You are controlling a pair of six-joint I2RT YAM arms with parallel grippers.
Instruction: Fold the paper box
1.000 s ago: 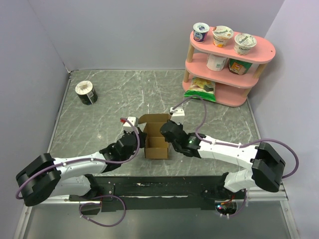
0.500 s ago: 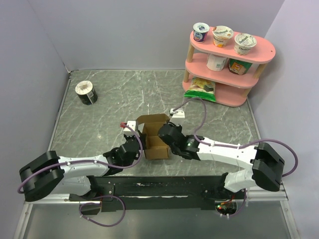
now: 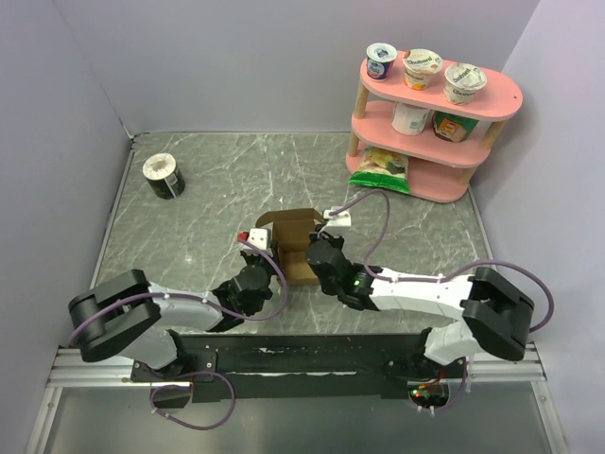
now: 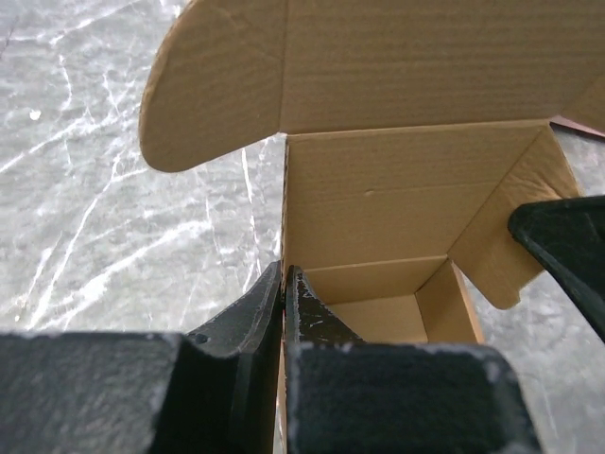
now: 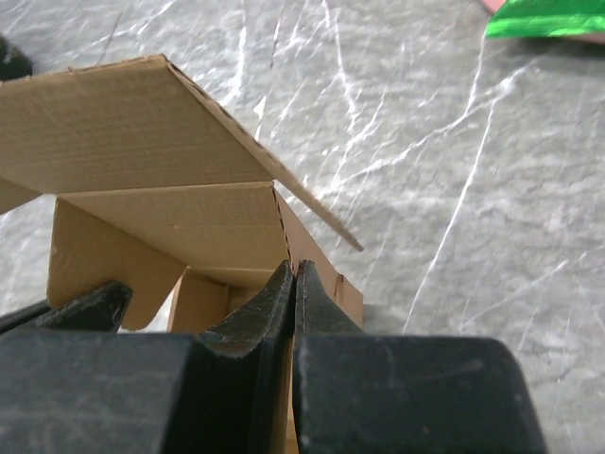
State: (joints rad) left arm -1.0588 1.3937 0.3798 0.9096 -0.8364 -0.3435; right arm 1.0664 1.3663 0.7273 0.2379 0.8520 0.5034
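Observation:
The paper box (image 3: 298, 248) is a small brown cardboard cuboid, open at the top, standing on the marble table between both arms. Its lid flap stands up at the far side. My left gripper (image 3: 271, 257) is shut on the box's left wall; in the left wrist view (image 4: 284, 272) one finger is inside and one outside. My right gripper (image 3: 317, 255) is shut on the box's right wall, seen in the right wrist view (image 5: 294, 269). The box interior (image 4: 397, 284) is empty. The lid flap (image 5: 132, 123) leans back from the opening.
A round black-and-white tub (image 3: 163, 176) lies at the far left of the table. A pink three-tier shelf (image 3: 430, 123) with yogurt cups stands at the far right, a green packet (image 3: 380, 165) on its base. Purple walls close in the sides.
Both grippers moved toward the far side with the box held between them, and rose a little. The box now looks narrower, with its lid flap more upright.

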